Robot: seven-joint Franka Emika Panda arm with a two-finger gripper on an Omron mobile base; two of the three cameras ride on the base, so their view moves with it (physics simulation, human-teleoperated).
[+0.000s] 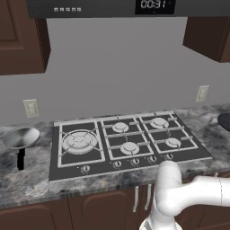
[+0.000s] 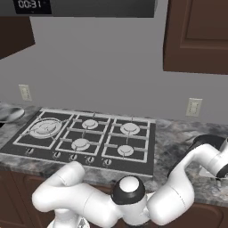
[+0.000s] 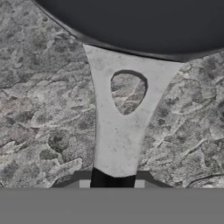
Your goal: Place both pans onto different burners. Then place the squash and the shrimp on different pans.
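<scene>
The flat matte-black pan lies on the speckled counter right of the cooktop, at the right edge of the left base view and behind my forearm. Its pale grey handle, pierced by an oval hole, runs down to my gripper, whose dark fingertips are shut on the handle's end. The shiny silver bowl-shaped pan with a black handle rests on the counter left of the cooktop. All burners stand bare, the large burner at the left. The squash and the shrimp are out of view.
The dark cooktop has a knob row along its front. Wall outlets flank it, brown cabinets hang above, and my white arm bends across the counter's front right.
</scene>
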